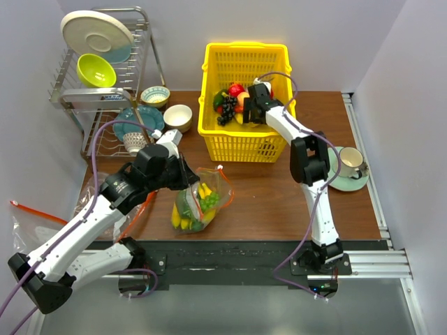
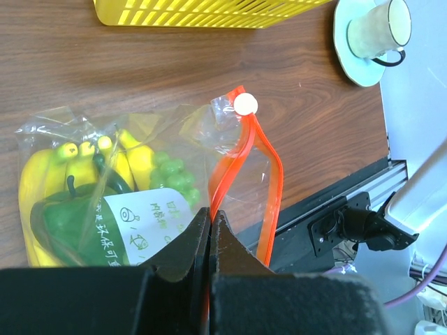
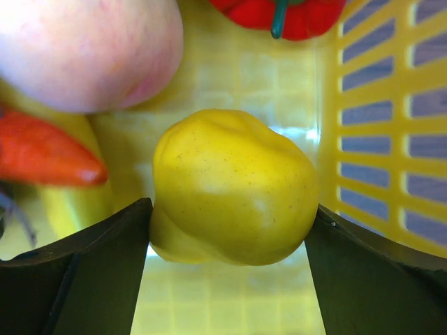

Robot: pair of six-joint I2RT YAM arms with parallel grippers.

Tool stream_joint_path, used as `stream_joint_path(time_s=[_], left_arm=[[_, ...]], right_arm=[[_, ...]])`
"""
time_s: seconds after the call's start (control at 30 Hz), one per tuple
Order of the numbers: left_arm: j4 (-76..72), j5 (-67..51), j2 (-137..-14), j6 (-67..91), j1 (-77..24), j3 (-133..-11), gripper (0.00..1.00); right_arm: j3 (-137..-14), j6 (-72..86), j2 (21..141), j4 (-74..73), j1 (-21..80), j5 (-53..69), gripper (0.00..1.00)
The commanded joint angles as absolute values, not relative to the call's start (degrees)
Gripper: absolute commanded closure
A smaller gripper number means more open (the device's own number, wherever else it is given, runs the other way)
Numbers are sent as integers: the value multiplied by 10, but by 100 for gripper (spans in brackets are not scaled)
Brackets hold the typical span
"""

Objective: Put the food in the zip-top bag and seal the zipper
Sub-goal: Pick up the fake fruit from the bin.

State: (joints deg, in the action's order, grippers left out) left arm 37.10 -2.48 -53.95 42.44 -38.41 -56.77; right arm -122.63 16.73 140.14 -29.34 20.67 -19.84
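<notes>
left pincer (image 2: 211,218) clenched on the zipper (image 2: 269,174) of the zip-top bag (image 2: 202,122), bag lying on the bench (image 1: 279,195) just in front of the yellow basket (image 1: 241,143). inside it: banana bunch (image 2: 38,174), green grapes (image 2: 174,174), green pepper (image 2: 63,223). white slider (image 2: 245,105) at the strip's far end. right pincer (image 3: 227,230) down in the basket, fingers against both sides of the yellow pear (image 3: 230,181), grasping it. peach (image 3: 84,49), red pepper (image 3: 300,14) and basket wall crowd it. cup on saucer (image 1: 349,164) off right, dish rack (image 1: 105,77) back left
</notes>
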Motion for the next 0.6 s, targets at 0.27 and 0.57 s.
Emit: stream_joint_path(time_s=[0.27,0.57], left_arm=[[347,-18,-528,425,-387,-593,100],[339,-22,-529,423,-386,-589,100]], right_arm=[[-1143,155,1163,-264,211,-84,57],[-1049,121,992,-274,248,39,57]])
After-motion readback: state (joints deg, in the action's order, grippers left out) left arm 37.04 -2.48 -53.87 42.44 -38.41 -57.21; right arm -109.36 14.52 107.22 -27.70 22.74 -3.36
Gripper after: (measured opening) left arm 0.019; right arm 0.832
